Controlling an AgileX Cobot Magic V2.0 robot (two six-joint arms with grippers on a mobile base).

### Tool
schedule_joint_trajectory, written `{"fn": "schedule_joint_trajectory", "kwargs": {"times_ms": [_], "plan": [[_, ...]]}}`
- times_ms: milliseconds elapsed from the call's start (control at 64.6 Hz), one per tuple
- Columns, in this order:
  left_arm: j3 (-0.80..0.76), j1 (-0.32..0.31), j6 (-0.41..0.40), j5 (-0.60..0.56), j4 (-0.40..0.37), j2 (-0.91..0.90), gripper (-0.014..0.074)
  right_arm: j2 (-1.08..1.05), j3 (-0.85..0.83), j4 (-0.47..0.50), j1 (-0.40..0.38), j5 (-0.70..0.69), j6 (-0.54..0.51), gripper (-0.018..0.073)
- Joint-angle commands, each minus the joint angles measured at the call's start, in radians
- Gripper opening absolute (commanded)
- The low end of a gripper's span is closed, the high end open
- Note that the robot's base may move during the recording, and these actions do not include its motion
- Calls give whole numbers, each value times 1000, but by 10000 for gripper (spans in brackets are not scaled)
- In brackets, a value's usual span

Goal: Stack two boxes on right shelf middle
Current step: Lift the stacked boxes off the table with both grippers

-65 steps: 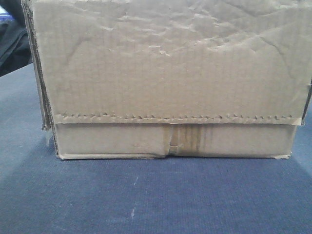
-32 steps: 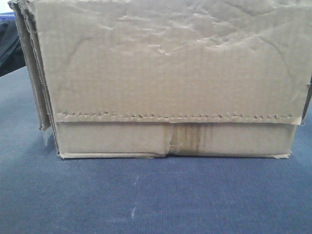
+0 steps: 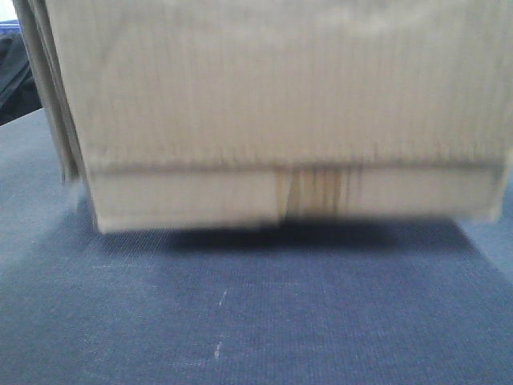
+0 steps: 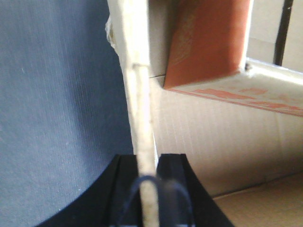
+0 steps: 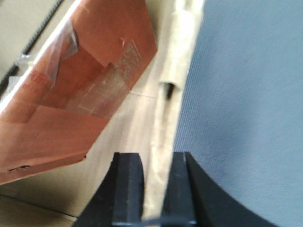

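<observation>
A large brown cardboard box [image 3: 272, 104] fills the front view, blurred, with a dark shadow band under its bottom edge. My left gripper [image 4: 147, 158] is shut on the box's thin left wall [image 4: 137, 94], one finger inside and one outside. My right gripper [image 5: 158, 156] is shut the same way on the right wall [image 5: 175, 71]. A smaller reddish-brown taped carton [image 4: 208, 42] [image 5: 80, 94] lies tilted inside the large box. The right shelf middle is out of view.
A dark blue cloth-covered surface [image 3: 240, 321] spreads under and in front of the box. A black shape [image 3: 12, 72] shows at the far left edge behind the box. The box blocks everything beyond it.
The box has risen slightly off the blue surface, leaving a shadow gap beneath it. Its image is now motion-blurred, and more of its left side shows.
</observation>
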Motion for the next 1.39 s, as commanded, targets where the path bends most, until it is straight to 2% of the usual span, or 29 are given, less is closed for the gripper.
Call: {"fn": "schedule_joint_trajectory", "kwargs": {"times_ms": [0,480,1378], "plan": [[-63,5,-5,-9,29,-74,-111,-64,-65,-36,-7,-20,-12,-153],[-425,5,-5,-9,27,-179,-111,-179,-336,-28,-7,-9,1,-153],[-428,5,-5,-9,42,-177,-111,-179,-350,-28,-7,-17,1,-153]]}}
